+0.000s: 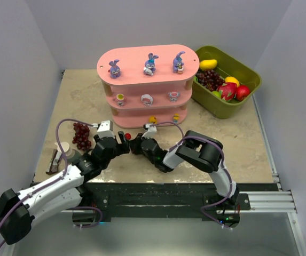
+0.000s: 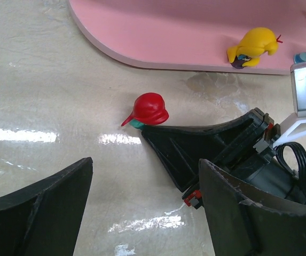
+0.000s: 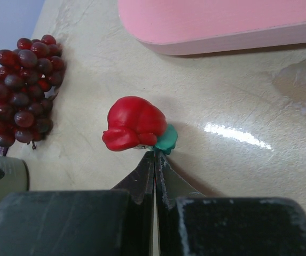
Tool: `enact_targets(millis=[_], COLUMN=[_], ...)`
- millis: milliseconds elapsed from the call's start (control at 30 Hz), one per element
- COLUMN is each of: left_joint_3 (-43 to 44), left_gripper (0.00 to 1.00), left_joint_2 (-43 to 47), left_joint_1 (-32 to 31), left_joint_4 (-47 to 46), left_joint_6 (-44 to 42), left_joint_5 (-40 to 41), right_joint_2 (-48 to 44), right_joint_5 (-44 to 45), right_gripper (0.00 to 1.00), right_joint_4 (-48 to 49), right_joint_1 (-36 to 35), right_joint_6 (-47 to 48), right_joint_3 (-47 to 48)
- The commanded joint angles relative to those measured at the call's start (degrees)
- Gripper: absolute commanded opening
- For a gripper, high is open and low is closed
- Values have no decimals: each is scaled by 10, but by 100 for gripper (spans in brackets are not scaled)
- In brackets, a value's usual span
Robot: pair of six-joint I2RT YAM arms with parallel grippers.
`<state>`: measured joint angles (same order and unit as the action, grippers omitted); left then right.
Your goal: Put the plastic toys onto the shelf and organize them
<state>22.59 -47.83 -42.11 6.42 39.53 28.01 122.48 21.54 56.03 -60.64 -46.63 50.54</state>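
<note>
The pink shelf stands at the back, with three purple-blue bunnies on top, three pink-and-white toys on the middle board and two yellow-orange toys on the bottom board. A yellow toy shows there in the left wrist view. My right gripper is shut, its tips pinching the green base of a small red toy just in front of the shelf. The red toy also shows at those tips from the left. My left gripper is open and empty, close beside it.
A dark red grape bunch lies left of the grippers, also in the right wrist view. An olive-green bin with fake fruit stands at the right of the shelf. A small cup and a brown object sit near the left edge.
</note>
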Motion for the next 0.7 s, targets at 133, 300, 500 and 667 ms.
enact_targets(millis=[133,300,500,667], left_joint_3=[-18,4,-1,-8], left_gripper=[89,91,89,86], left_joint_2=[-42,-115,-168,-168], left_joint_1=[4,3,3,3], left_joint_4=[-106,-130,-201,-236], left_joint_6=[-3,3,-9,-24], left_joint_5=[-11,13,45,60], right_joint_2=[-46,-103,-166,-196], right_joint_5=[-2,40,78,95], right_gripper=[1,23,35,36], right_joint_4=[-29,-92,-194,-212], right_joint_1=[-1,-1,-1,-1], right_joint_6=[-25,-54,-81,-79], right_joint_3=[-69,-127,-144,-160])
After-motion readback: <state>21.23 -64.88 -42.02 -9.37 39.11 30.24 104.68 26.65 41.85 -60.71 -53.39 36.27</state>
